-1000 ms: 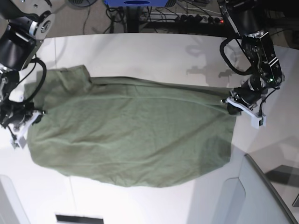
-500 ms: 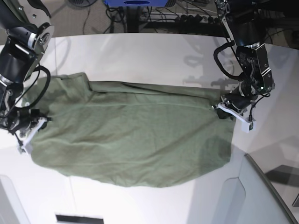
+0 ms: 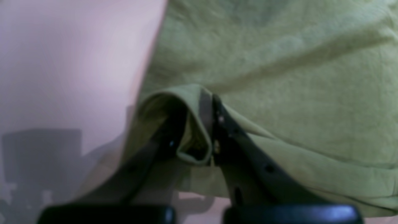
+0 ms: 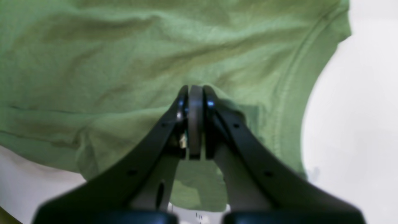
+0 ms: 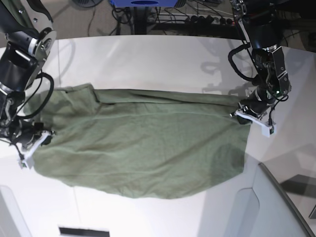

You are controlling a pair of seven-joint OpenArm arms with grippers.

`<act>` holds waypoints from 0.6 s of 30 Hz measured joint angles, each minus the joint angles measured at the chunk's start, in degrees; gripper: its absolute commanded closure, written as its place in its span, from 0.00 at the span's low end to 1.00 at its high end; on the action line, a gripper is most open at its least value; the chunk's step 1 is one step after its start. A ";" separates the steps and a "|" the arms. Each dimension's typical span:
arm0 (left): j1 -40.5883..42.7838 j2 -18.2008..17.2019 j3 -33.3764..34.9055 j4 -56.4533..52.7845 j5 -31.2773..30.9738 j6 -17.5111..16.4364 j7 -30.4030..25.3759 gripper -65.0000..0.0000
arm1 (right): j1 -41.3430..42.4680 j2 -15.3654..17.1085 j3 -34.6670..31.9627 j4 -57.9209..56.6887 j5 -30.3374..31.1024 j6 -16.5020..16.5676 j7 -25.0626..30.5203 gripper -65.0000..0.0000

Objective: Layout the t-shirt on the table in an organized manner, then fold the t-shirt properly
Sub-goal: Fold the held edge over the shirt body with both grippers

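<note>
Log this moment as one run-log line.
phase: layout | t-shirt: spread on table | left hand: shut on t-shirt edge | right hand: shut on t-shirt edge

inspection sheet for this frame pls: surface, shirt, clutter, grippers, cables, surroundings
Surface: white table, bare around the shirt.
Job's things: t-shirt spread wide, wrinkled, not yet folded.
Clutter: nothing seen on the table.
Grippers: left gripper shut on a shirt edge; right gripper shut on the opposite edge.
Cables: black loops on both arms; floor cables behind the table.
Surroundings: grey translucent panel at the near corner.
</note>
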 measured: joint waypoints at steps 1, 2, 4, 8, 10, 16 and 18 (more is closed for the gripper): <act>0.00 0.11 0.02 0.00 0.00 -0.07 0.00 1.00 | -0.15 0.00 0.00 -0.39 -0.04 -0.02 0.63 1.00; 0.00 0.09 0.02 0.00 0.02 -0.04 0.00 1.00 | -0.28 0.02 0.00 -0.66 -0.04 -0.02 1.03 1.00; 0.00 -0.07 0.00 0.00 0.02 -0.02 -0.02 1.00 | -0.26 0.02 0.00 -1.22 -0.09 -0.02 1.25 1.00; 0.00 -0.20 0.00 0.00 0.02 0.00 -0.04 1.00 | -0.17 0.00 0.13 -1.18 -0.02 -0.02 1.42 0.91; 0.00 -0.13 -0.31 0.17 0.00 0.00 0.02 1.00 | -0.20 -0.04 0.15 -0.48 -0.09 -0.02 1.40 0.80; 0.00 -1.55 -0.76 6.19 -0.22 0.17 -0.13 0.37 | -1.55 0.11 0.37 10.84 0.15 -0.11 1.77 0.52; 0.02 -1.57 -0.94 8.50 -0.39 0.20 -0.31 0.23 | -3.15 0.13 0.39 16.06 0.26 -0.02 1.46 0.50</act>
